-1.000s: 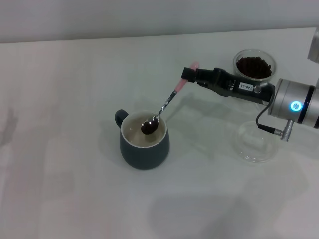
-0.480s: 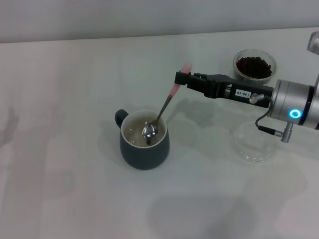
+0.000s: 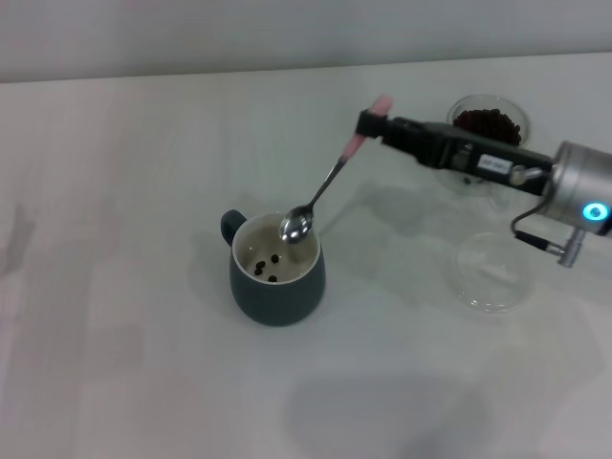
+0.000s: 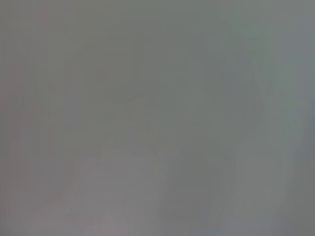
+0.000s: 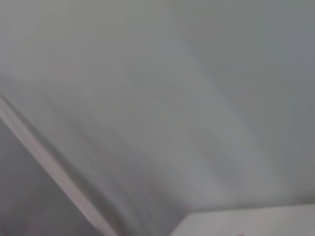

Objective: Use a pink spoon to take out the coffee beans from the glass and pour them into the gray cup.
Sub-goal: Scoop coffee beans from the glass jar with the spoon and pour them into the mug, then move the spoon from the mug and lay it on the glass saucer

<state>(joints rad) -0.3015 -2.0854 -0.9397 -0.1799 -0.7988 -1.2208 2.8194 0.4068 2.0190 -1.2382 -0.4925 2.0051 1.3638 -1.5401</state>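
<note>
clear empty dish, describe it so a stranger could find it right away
On the pale table, look under the right arm. The clear dish sits nearer than the glass of coffee beans. It is shallow, see-through and empty.

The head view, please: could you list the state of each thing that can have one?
pink spoon: bowl empty, held tilted above the mug
gray cup: upright, a few coffee beans inside
glass: upright, beans in it
clear dish: empty
right gripper: shut on the pink handle
left gripper: out of view
</note>
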